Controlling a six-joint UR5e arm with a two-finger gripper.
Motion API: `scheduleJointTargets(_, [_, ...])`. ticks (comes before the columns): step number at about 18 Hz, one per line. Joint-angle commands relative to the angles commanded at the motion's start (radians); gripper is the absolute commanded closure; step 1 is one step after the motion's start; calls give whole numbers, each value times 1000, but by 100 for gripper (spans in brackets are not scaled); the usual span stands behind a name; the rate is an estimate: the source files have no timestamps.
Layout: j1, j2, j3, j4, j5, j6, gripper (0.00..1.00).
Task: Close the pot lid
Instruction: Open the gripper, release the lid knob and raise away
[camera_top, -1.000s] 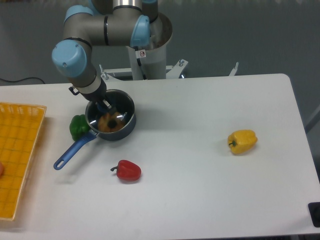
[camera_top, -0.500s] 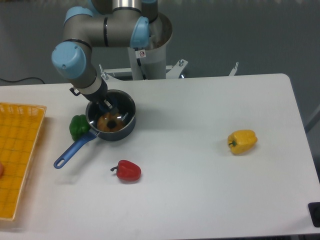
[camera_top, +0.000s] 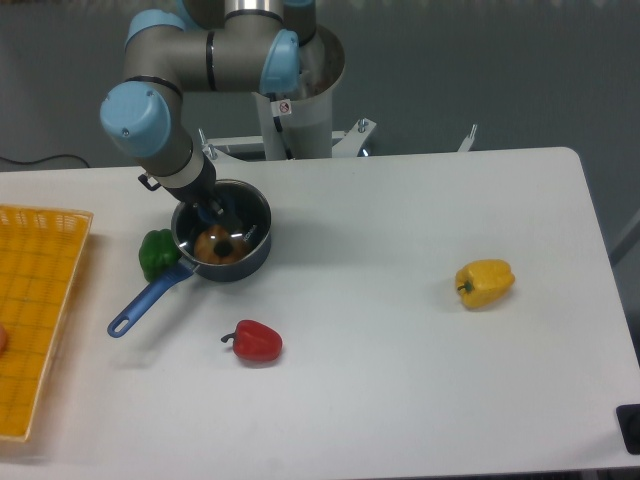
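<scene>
The arm's wrist covers the gripper (camera_top: 212, 212), so how its jaws stand cannot be told. The round transparent glass pot lid (camera_top: 222, 238) is too faint to separate from the small dark navy saucepan (camera_top: 250, 262). The woven yellow plastic basket (camera_top: 40, 300) is cut off at the left edge.

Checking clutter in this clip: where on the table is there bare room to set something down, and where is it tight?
Bare: the middle stretch between the red pepper and the yellow pepper, the far right behind the yellow pepper, and the front edge. Crowded: the left, where the pot, green pepper, gripper and yellow tray cluster.
</scene>
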Motion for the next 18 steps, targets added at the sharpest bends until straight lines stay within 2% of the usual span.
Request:
scheduleJointTargets(2, [64, 15, 44, 12, -12, 15, 0])
scheduleJointTargets(5, [213, 12, 135, 23, -99, 151, 0])
scheduleJointTargets(7, [311, 8, 149, 53, -117, 344, 0])
scheduleJointTargets(10, [420, -3, 164, 61, -118, 637, 0])
scheduleJointTargets(13, [477, -20, 166, 70, -109, 757, 0])
scheduleJointTargets(15, [549, -25, 169, 66, -115, 837, 0])
scheduleJointTargets(18, [618, -25, 161, 66, -120, 931, 0])
